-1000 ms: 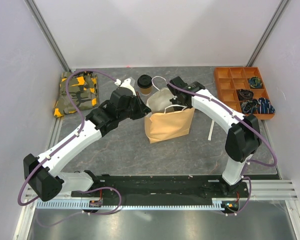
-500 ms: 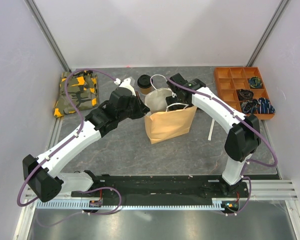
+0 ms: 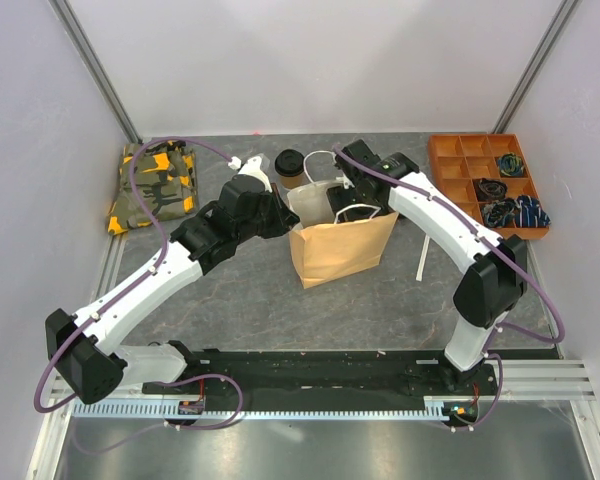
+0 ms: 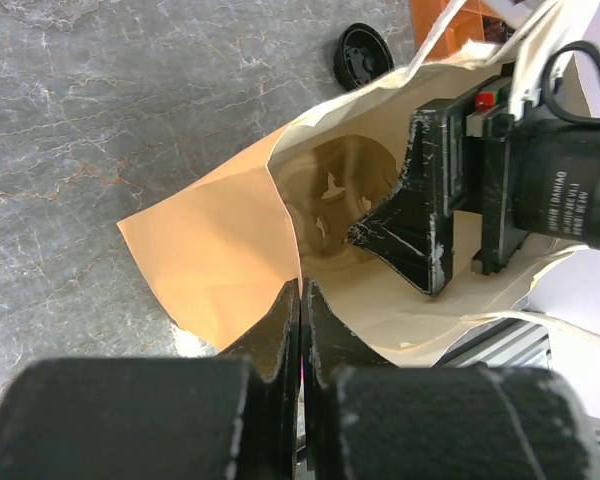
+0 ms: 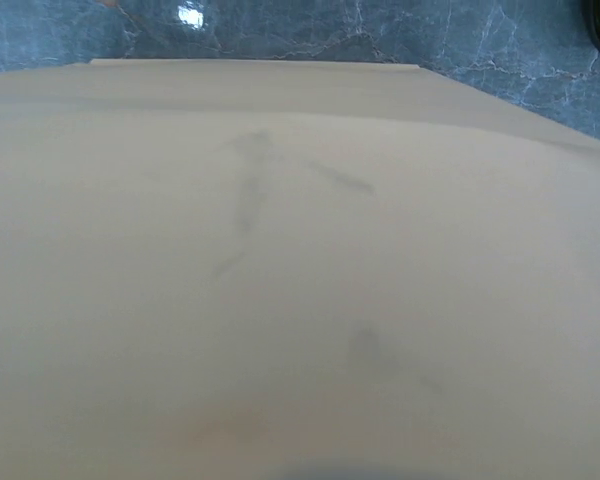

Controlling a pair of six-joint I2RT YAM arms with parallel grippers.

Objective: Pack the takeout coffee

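The left end effector (image 4: 300,310) pinches the bag (image 3: 342,250) rim shut-tight to keep its mouth open for the right end effector (image 4: 420,215) inside, grip unreadable, while the lidded cup (image 3: 289,167) waits on the counter (image 3: 230,290) just behind.

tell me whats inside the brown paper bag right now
The right gripper reaches into the bag, above a tan pulp carrier at the bottom. Its fingers cover part of the floor, so anything there is hidden. The coffee cup stands outside, behind it.
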